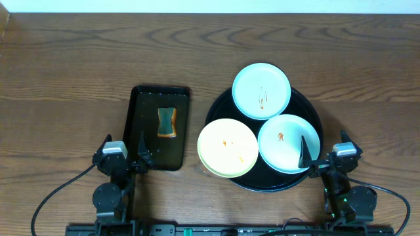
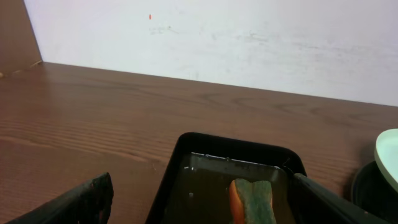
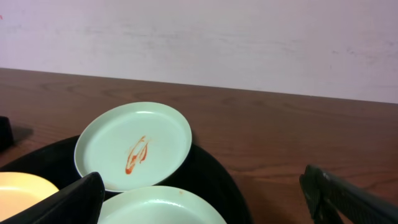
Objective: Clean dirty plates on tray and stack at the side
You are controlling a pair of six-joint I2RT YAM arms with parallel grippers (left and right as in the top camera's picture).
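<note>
With both arms parked at the near edge of the wooden worktop (image 1: 65, 65), nothing is in hand yet. The left tool (image 1: 123, 145) hangs with its fingers spread wide and empty, one finger over the near left part of the small rectangular black tray (image 1: 141, 98). The right tool (image 1: 323, 149) is spread just as wide, one finger over the near rim of the large round glossy black tray (image 1: 262, 185).

All three plates sit on that round tray, none stacked at the side. Nearest are the pale yellow round plate (image 1: 227, 148), overhanging the left rim, and a pale mint plate (image 1: 287, 143) beside it, their edges touching. Both carry small orange-brown smears. Farther back lies the second mint plate (image 1: 261, 90) with the longest streak.

Out in the rectangular tray rests an orange-and-green sponge (image 1: 167, 122), seemingly in shallow liquid.

The opening step looks like fetching that sponge. It would go best if the left tool comes down across the sponge's narrow waist and lifts slowly so drips fall in the tray, while the right tool pins a plate rim rather than the slick centre.
</note>
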